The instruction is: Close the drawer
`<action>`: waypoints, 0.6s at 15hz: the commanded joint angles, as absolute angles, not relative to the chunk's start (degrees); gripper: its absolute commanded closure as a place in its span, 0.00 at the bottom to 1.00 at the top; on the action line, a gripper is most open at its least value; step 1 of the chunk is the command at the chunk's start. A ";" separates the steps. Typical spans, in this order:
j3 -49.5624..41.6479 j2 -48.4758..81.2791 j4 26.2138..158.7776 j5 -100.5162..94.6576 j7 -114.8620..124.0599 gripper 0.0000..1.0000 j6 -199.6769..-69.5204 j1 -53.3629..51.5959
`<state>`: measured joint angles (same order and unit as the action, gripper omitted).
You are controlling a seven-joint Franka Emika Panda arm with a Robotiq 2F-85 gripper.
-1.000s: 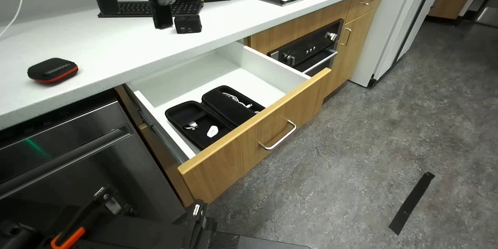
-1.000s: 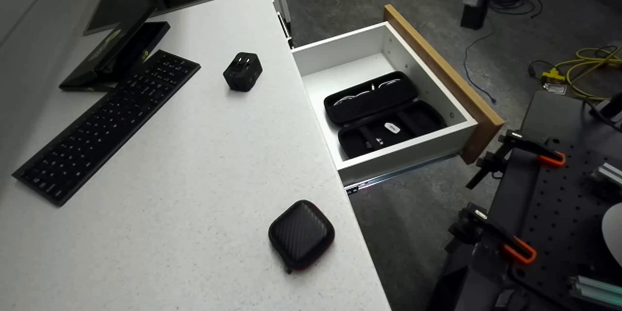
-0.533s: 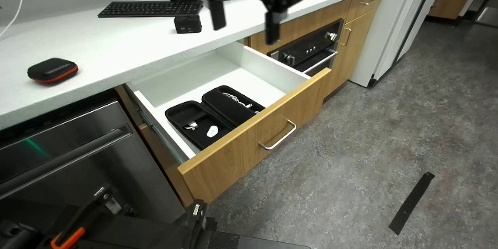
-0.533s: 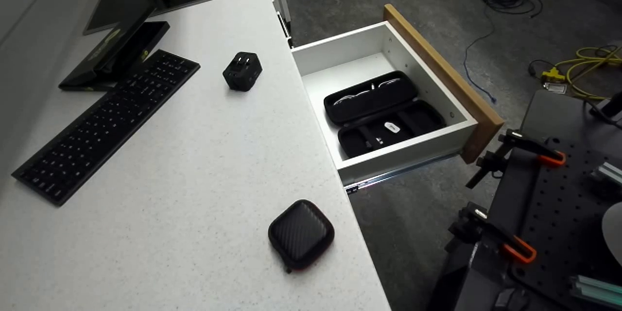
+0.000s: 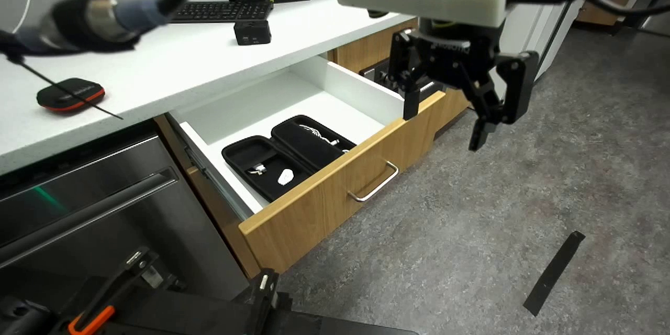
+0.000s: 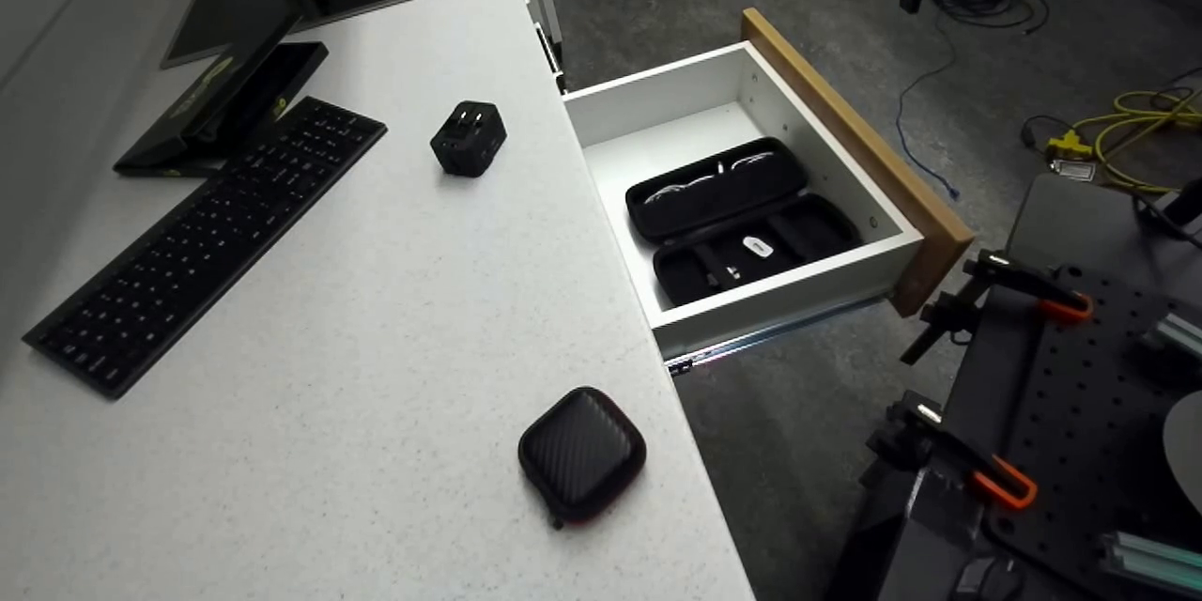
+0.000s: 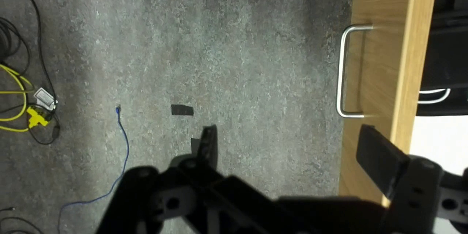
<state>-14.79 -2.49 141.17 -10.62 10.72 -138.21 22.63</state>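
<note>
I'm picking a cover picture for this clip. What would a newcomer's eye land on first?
Probably the wide white-walled drawer with a light oak front, standing open under the speckled white countertop, with an open black clamshell case inside. Next, the black two-fingered pincer, hanging open near the drawer, not touching it. In the wrist view, a bright yellow blocky connector on the mottled grey floor also stands out.

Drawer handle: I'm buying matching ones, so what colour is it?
The drawer handle is silver, best seen in the wrist view.
</note>
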 commanded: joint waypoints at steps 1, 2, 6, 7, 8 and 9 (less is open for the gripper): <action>-16.32 -0.86 140.17 -9.66 9.87 0.00 -137.78 21.17; -16.40 0.28 139.45 -9.07 9.43 0.00 -137.61 21.02; -16.37 0.87 138.65 -8.73 9.35 0.00 -137.11 20.74; -16.21 1.85 138.48 -8.09 10.68 0.00 -139.27 20.57; -16.39 4.55 137.75 -8.23 12.84 0.00 -143.04 20.67; -16.68 7.14 136.61 -8.37 14.31 0.00 -144.93 20.79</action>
<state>-15.10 1.37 138.66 -8.75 10.45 -139.10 21.99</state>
